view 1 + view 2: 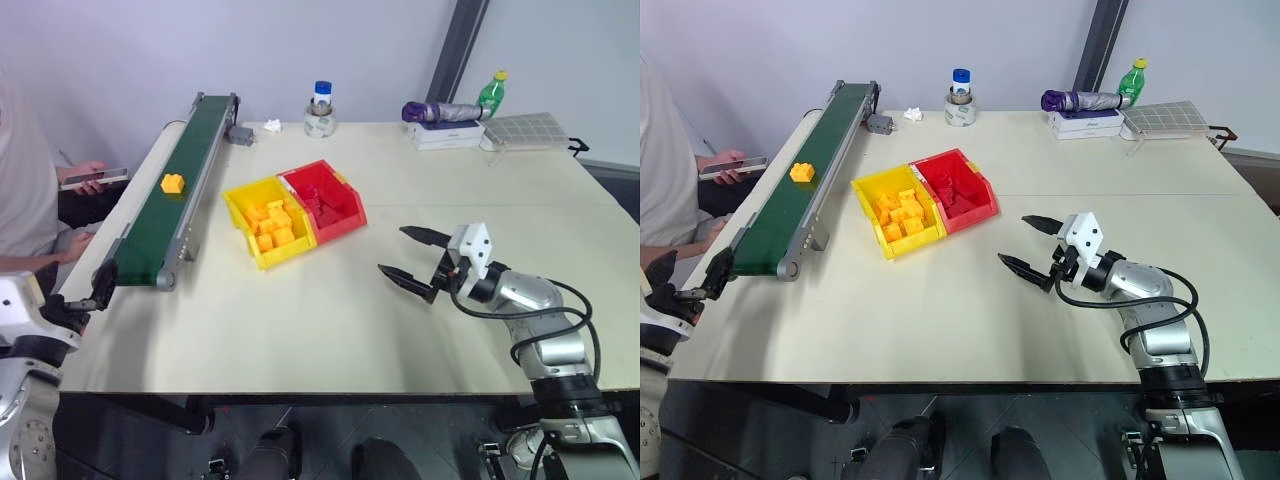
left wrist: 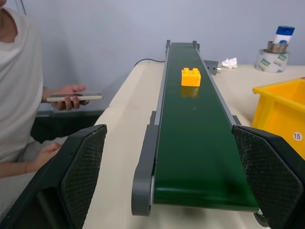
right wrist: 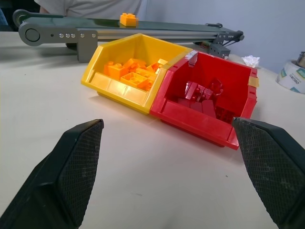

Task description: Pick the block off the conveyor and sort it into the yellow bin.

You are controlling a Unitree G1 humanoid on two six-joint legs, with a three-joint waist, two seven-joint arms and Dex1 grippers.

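A pale surface [image 1: 330, 320] carries everything. Along its left edge runs the conveyor [image 1: 165, 200]. Near the middle the yellow bin [image 1: 262, 222] and a red bin [image 1: 325, 200] sit touching side by side. At the far edge stand a tape roll [image 1: 320, 124], a crumpled paper scrap [image 1: 272, 126], a white box [image 1: 447, 133] and a white grid tray [image 1: 528, 130].

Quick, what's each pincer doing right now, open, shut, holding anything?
Left pincer: open, empty, at the near end of the conveyor.
Right pincer: open, empty, over the table.
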